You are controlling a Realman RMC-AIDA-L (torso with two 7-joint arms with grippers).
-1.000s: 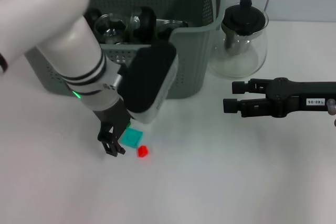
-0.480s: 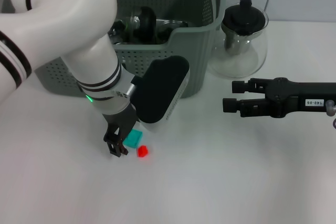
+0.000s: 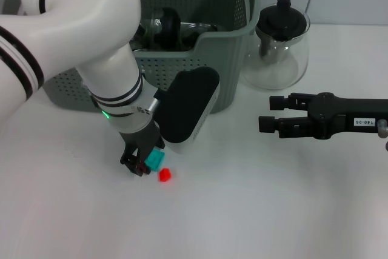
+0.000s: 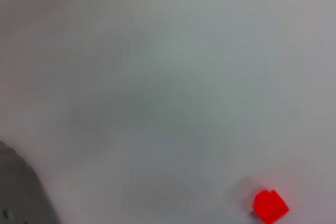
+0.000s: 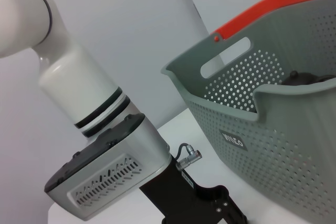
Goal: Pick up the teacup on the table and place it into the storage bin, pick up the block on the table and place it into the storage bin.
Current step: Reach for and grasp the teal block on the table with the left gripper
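We see a white table [image 3: 254,210] carrying the grey-green perforated storage bin [image 3: 224,74] at the back and a glass teapot [image 3: 276,53] with a black lid just beside it. Nearer the front lie a teal block [image 3: 156,160] and, close by, a small red block [image 3: 164,175].
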